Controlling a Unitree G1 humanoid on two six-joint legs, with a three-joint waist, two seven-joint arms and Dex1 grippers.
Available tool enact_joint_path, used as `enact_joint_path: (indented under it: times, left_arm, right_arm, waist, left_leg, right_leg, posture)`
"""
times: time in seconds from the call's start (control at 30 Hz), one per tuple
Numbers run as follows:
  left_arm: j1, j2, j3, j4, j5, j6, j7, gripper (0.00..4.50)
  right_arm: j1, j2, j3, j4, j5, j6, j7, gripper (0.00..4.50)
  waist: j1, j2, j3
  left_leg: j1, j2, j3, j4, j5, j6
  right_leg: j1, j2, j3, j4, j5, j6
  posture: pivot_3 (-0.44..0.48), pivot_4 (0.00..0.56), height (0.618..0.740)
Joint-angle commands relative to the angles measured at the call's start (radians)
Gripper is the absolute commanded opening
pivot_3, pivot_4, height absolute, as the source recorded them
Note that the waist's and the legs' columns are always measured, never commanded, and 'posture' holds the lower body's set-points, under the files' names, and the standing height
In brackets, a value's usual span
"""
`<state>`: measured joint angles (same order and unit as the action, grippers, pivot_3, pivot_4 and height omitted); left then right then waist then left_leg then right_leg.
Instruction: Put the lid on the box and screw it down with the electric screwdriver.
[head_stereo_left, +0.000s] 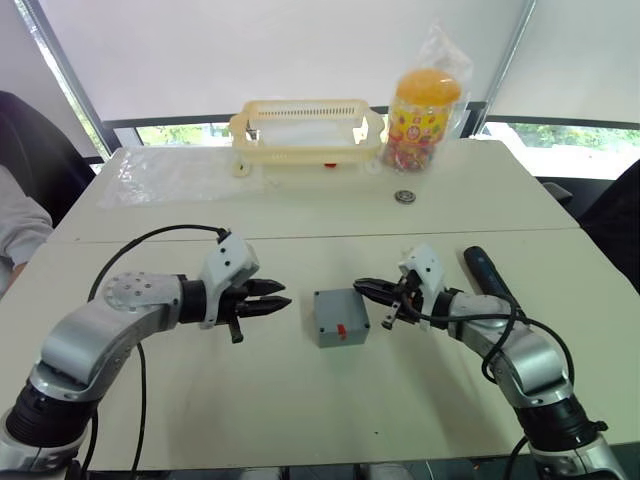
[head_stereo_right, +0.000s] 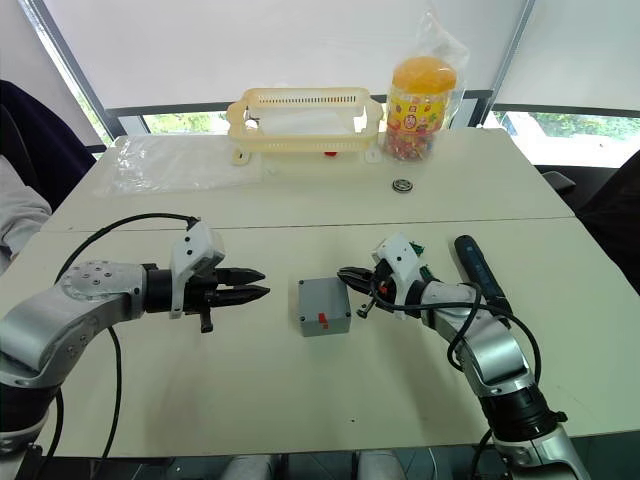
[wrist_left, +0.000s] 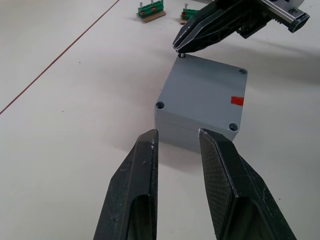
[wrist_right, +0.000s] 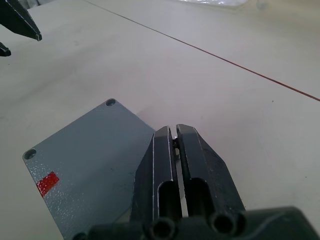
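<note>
A: What do you have on the counter (head_stereo_left: 300, 400), biggest first?

B: You see a yellow basket (head_stereo_left: 305, 130) at the far edge, and a candy jar (head_stereo_left: 422, 118) just beside it toward the far right corner. The box (head_stereo_left: 341, 317) sits in the middle of the near half, with the lid (wrist_left: 202, 92) on it, red mark up.

A: And the electric screwdriver (head_stereo_left: 488, 272)?

B: It lies flat toward the right edge, behind your right arm, apart from the box.

A: Your claws?

B: Your left claw (head_stereo_left: 268, 298) hovers just left of the box, its fingers a small gap apart, holding nothing. Your right claw (head_stereo_left: 366, 289) has its fingers almost pressed together at the box's far right corner, tips over a small screw (wrist_left: 183, 55) in the corner hole. Two small green bit strips (wrist_left: 151, 10) lie beyond.
</note>
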<state>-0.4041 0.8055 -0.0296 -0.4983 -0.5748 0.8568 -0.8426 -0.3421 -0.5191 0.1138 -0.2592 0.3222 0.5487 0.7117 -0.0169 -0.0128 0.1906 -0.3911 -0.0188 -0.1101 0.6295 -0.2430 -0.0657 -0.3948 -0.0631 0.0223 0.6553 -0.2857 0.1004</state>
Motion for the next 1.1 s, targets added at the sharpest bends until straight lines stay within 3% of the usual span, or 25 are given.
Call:
enact_joint_path:
  times: [0.03, 0.27, 0.37, 0.5, 0.73, 0.87, 0.97, 1.1]
  left_arm:
    - [-0.013, 0.001, -0.008, -0.020, 0.011, -0.020, 0.003, 1.25]
    - [-0.010, 0.003, -0.011, -0.022, 0.014, -0.023, 0.003, 1.25]
    - [-0.015, 0.001, 0.000, -0.019, 0.004, -0.019, 0.000, 1.25]
    - [-0.029, 0.008, 0.013, 0.004, -0.004, -0.023, -0.015, 1.25]
    - [-0.057, 0.026, 0.019, 0.047, -0.024, -0.038, -0.074, 1.25]
    - [-0.095, 0.038, -0.005, 0.029, -0.049, -0.049, -0.149, 1.25]
    - [-0.112, 0.054, -0.042, 0.012, -0.034, -0.090, -0.218, 1.25]
    - [-0.159, 0.037, -0.083, 0.030, -0.004, -0.144, -0.251, 1.25]
  right_arm:
    - [-0.012, 0.017, 0.010, 0.003, -0.012, -0.028, -0.002, 0.04]
    - [-0.014, 0.026, 0.018, 0.017, -0.028, -0.037, 0.005, 0.04]
    - [-0.014, 0.015, 0.007, 0.012, -0.049, -0.070, 0.001, 1.04]
    - [-0.016, -0.008, -0.033, -0.033, -0.032, -0.068, 0.009, 3.06]
    - [-0.047, -0.090, -0.174, -0.106, 0.061, 0.023, 0.017, 3.06]
    - [-0.210, -0.248, -0.366, 0.014, 0.199, 0.299, 0.018, 3.06]
    - [-0.284, -0.430, -0.350, 0.138, 0.198, 0.452, 0.079, 3.06]
    - [-0.313, -0.688, -0.185, 0.221, 0.198, 0.621, 0.248, 4.38]
  waist:
    - [0.000, 0.000, 0.000]
    - [-0.001, 0.000, 0.000]
    - [-0.001, 0.000, 0.000]
    - [0.000, 0.000, 0.000]
    - [0.001, 0.000, 0.000]
    - [0.001, 0.001, 0.001]
    - [0.006, 0.001, 0.001]
    - [0.003, 0.001, 0.001]
  left_leg:
    - [0.000, 0.000, 0.000, 0.000, 0.000, 0.000]
    - [0.000, 0.000, 0.000, 0.000, 0.000, 0.000]
    - [0.000, 0.000, 0.000, 0.000, 0.000, 0.000]
    - [0.000, 0.000, 0.000, 0.000, 0.000, 0.000]
    - [0.000, 0.000, 0.000, 0.000, 0.000, 0.000]
    - [-0.001, 0.000, 0.001, 0.000, 0.000, 0.000]
    - [-0.001, 0.000, 0.000, 0.000, 0.000, 0.000]
    - [-0.001, 0.000, 0.001, -0.001, -0.002, 0.003]
  right_leg:
    - [0.000, 0.000, 0.000, 0.000, 0.000, 0.000]
    - [0.000, 0.000, 0.000, 0.000, 0.000, 0.000]
    - [0.000, 0.000, 0.000, 0.000, 0.000, 0.000]
    - [0.000, 0.000, 0.000, 0.000, 0.000, 0.000]
    - [0.000, 0.000, 0.000, 0.000, 0.000, 0.000]
    - [0.000, 0.000, 0.000, 0.000, 0.000, 0.000]
    - [0.000, -0.001, 0.000, -0.001, 0.000, 0.000]
    - [0.000, -0.001, -0.001, -0.004, 0.000, -0.001]
  posture:
    - [0.000, 0.150, 0.740]
    - [0.000, 0.150, 0.740]
    - [0.000, 0.150, 0.740]
    - [0.000, 0.150, 0.740]
    - [0.000, 0.150, 0.740]
    - [0.000, 0.150, 0.740]
    - [0.000, 0.150, 0.740]
    - [0.000, 0.150, 0.740]
